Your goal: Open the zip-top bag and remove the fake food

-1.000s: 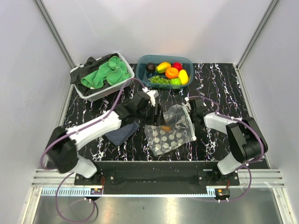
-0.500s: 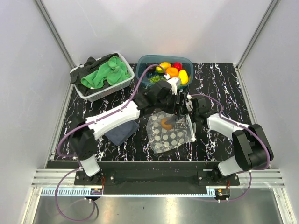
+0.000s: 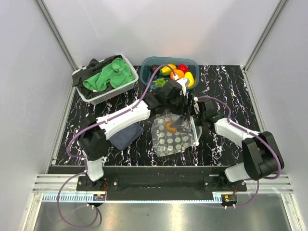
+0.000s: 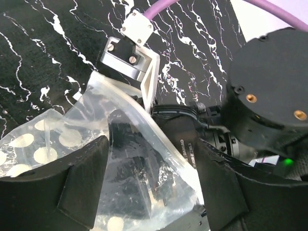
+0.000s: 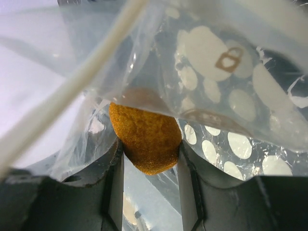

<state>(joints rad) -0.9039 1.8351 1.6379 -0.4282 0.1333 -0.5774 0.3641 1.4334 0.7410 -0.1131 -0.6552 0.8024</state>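
The zip-top bag (image 3: 174, 137), clear with white dots, lies mid-table with its mouth lifted toward the back right. An orange-brown piece of fake food (image 3: 169, 126) sits inside it. My left gripper (image 3: 187, 111) reaches across from the left and stands open over the bag's mouth. In the left wrist view its fingers (image 4: 84, 185) straddle the open rim of the bag (image 4: 120, 144). My right gripper (image 3: 195, 124) reaches into the bag from the right and is shut on the orange-brown piece. In the right wrist view the orange piece (image 5: 144, 137) fills the gap between its fingers (image 5: 113, 187) under the film (image 5: 231, 101).
A teal tub (image 3: 147, 65) at the back holds more plastic fruit (image 3: 177, 73). A white basket (image 3: 81, 79) with a green cloth (image 3: 108, 74) stands at the back left. A dark folded cloth (image 3: 126, 136) lies left of the bag.
The left arm has swung right, from the bag's left side to over its mouth, with its jaws spread. The bag has shifted slightly. The right gripper has kept its hold.
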